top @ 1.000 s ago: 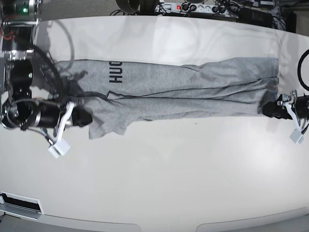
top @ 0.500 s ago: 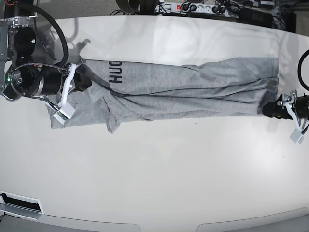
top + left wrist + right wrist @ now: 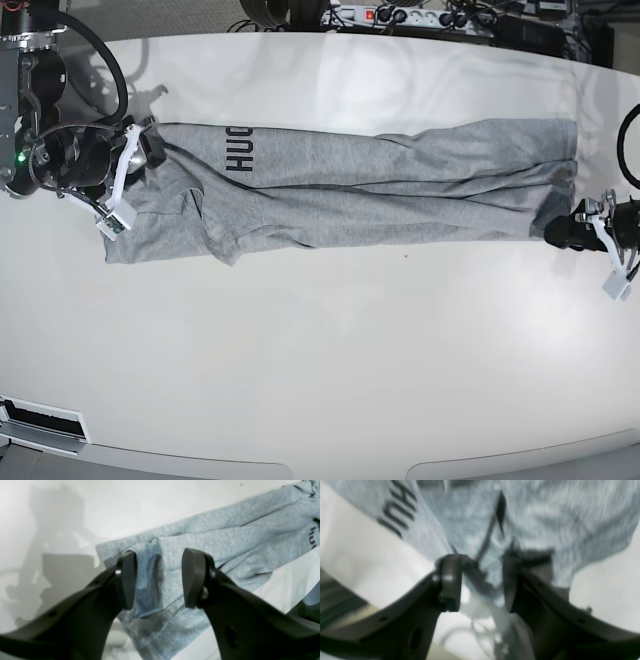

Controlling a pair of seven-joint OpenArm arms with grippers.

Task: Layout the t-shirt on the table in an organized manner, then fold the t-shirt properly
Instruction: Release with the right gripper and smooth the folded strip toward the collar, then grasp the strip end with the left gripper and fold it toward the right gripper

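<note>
Grey t-shirt (image 3: 370, 190) lying stretched along the far half of the table (image 3: 330, 380), black lettering "HU…" reading near its left end.

I am holding my right gripper (image 3: 480, 585) parted over the shirt's left end, fabric lying between the jaws but not pinched; my left gripper (image 3: 158, 580) is standing part open at the right end, gripping nothing. The table's near half is lying bare toward the front edge, with cables (image 3: 440, 18) beyond the far edge.

T-shirt (image 3: 360, 190) lies stretched across the far half of the table (image 3: 330, 380), lettered end toward base-view left. Right gripper (image 3: 150, 152) at that end; left gripper (image 3: 556, 231) at the opposite end.
</note>
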